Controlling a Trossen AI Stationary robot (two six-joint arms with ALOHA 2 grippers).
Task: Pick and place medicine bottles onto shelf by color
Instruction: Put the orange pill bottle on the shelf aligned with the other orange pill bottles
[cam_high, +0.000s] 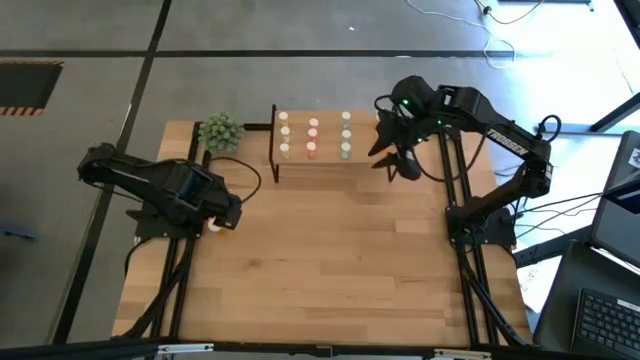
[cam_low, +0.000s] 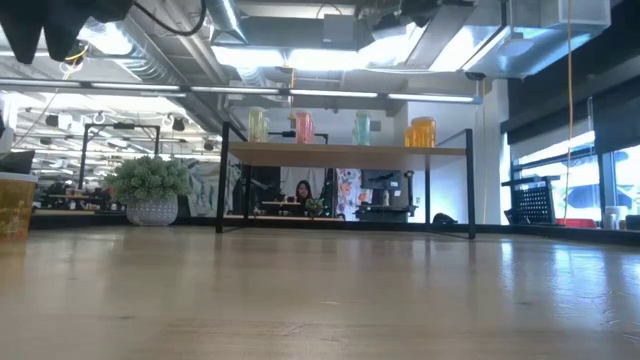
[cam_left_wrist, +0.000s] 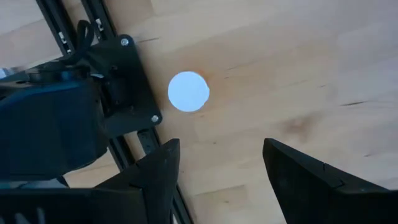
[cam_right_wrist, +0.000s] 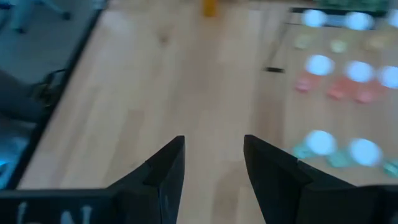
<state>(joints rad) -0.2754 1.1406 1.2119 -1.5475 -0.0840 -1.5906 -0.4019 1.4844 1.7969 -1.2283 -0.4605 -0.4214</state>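
The small light-wood shelf (cam_high: 312, 140) stands at the table's far middle on black legs. Tiny bottles stand on it in rows: yellowish (cam_high: 284, 134), pink-red (cam_high: 313, 138), green (cam_high: 346, 136). The low view also shows orange bottles (cam_low: 421, 132) at the shelf's right end. One orange bottle with a white cap (cam_left_wrist: 188, 91) stands on the table beside the left arm's base; it also shows in the low view (cam_low: 15, 205). My left gripper (cam_left_wrist: 217, 168) is open above it, pointing down, and touches nothing. My right gripper (cam_right_wrist: 214, 163) is open and empty, raised just right of the shelf (cam_high: 393, 155).
A green spiky plant ball in a pot (cam_high: 220, 131) stands left of the shelf, also in the low view (cam_low: 152, 190). The left arm's black base plate (cam_left_wrist: 124, 87) lies right beside the capped bottle. Bare tabletop (cam_high: 340, 260) stretches from the shelf to the near edge.
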